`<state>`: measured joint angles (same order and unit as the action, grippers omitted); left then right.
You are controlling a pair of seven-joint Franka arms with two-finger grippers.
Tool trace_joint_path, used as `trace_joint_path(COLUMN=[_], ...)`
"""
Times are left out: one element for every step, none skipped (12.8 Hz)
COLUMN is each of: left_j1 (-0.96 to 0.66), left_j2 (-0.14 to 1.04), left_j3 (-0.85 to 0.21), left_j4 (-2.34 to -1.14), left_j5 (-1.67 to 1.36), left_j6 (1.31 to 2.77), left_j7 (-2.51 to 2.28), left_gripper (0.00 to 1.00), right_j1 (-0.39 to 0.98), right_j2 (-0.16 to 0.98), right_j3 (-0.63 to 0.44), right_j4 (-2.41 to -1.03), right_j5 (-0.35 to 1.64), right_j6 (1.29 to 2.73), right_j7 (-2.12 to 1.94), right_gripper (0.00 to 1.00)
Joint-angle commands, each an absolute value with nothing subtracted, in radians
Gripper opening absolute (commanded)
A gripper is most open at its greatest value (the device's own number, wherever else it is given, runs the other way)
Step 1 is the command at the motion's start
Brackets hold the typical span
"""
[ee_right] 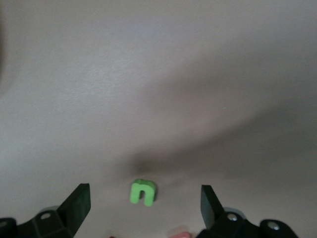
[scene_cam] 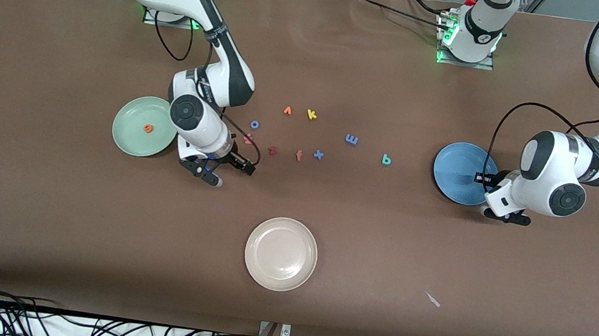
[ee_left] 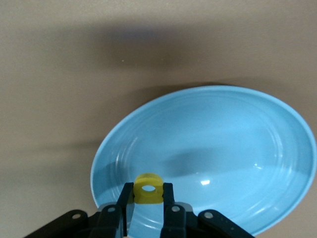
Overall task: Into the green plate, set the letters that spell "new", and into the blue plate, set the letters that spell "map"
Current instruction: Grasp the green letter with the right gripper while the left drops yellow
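Note:
My left gripper point(ee_left: 148, 196) point(scene_cam: 506, 215) is shut on the yellow p point(ee_left: 148, 187) and hangs over the rim of the blue plate point(ee_left: 223, 148) point(scene_cam: 462, 172). My right gripper point(ee_right: 143, 204) point(scene_cam: 207, 173) is open over the green n point(ee_right: 143, 192), beside the green plate point(scene_cam: 136, 138); the arm hides the n in the front view. The orange e point(scene_cam: 148, 129) lies in the green plate. The salmon w point(scene_cam: 248, 139) lies next to the right arm's hand. Midtable are the periwinkle m point(scene_cam: 352, 139) and the teal a point(scene_cam: 386, 159).
Other letters lie midtable: a blue o point(scene_cam: 254, 124), a dark red z point(scene_cam: 273, 150), an orange f point(scene_cam: 298, 155), a blue x point(scene_cam: 318, 154), a yellow k point(scene_cam: 312, 115) and another orange letter point(scene_cam: 287, 111). A cream-white plate point(scene_cam: 281, 254) sits nearer the front camera.

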<state>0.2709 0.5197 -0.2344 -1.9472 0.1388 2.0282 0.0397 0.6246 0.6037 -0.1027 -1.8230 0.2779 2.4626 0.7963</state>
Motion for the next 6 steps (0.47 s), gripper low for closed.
trace_joint_path(left_j1=[0.287,0.290,0.290,0.290,0.288,0.284], left_j2=[0.525,0.523,0.520,0.515,0.509,0.497], left_j3=[-0.244,-0.245,-0.245,-0.247,-0.250,-0.250], left_j4=[-1.940,-1.939,-1.936,-1.934,-1.930,-1.925], left_j5=[0.161,0.161,0.160,0.158,0.149,0.146], left_j6=[2.033,2.033,2.029,2.026,2.020,2.019], left_j7=[0.061,0.061,0.061,0.061,0.060,0.060], left_gripper=[0.27,0.51,0.80,1.00,1.00,1.00], right_j1=[0.650,0.656,0.658,0.660,0.661,0.663], right_j2=[0.643,0.647,0.649,0.655,0.657,0.666], right_j3=[-0.109,-0.109,-0.110,-0.109,-0.109,-0.110], right_j4=[-1.796,-1.796,-1.796,-1.796,-1.799,-1.801], right_j5=[0.295,0.295,0.295,0.293,0.293,0.293], right_j6=[2.509,2.514,2.513,2.513,2.513,2.514], right_j7=[0.807,0.807,0.807,0.807,0.807,0.807], right_gripper=[0.99,0.99,0.99,0.99,0.98,0.94])
